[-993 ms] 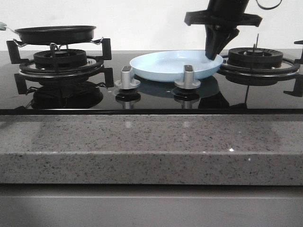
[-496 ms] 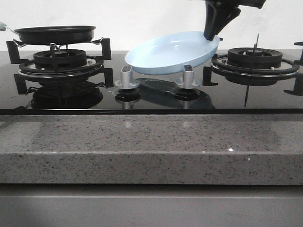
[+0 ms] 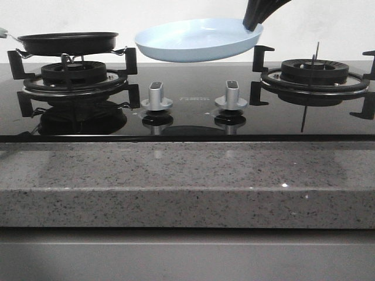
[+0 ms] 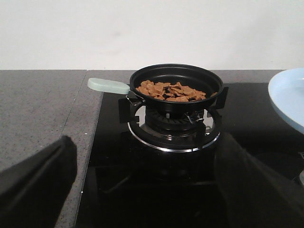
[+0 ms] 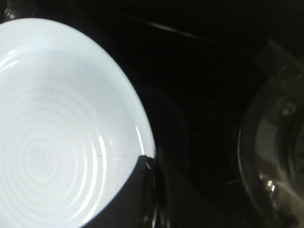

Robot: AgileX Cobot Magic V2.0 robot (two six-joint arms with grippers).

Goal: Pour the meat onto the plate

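Front view: the right gripper (image 3: 253,23) is clamped on the right rim of the plate (image 3: 196,40), holding it in the air above the two silver knobs (image 3: 156,95). The plate tilts slightly, with its left edge lower. The frying pan (image 3: 68,42) rests on the left burner (image 3: 73,73); the right burner (image 3: 315,71) is bare. Faint lettering on the glass hob (image 3: 193,99) between the knobs cannot be read.

Left wrist view: the meat (image 4: 171,91) lies heaped in the frying pan, whose pale handle (image 4: 108,85) points away from the plate. The left gripper (image 4: 147,190) stands wide apart, holding nothing.

Right wrist view: a dark finger (image 5: 135,199) overlaps the plate's rim.
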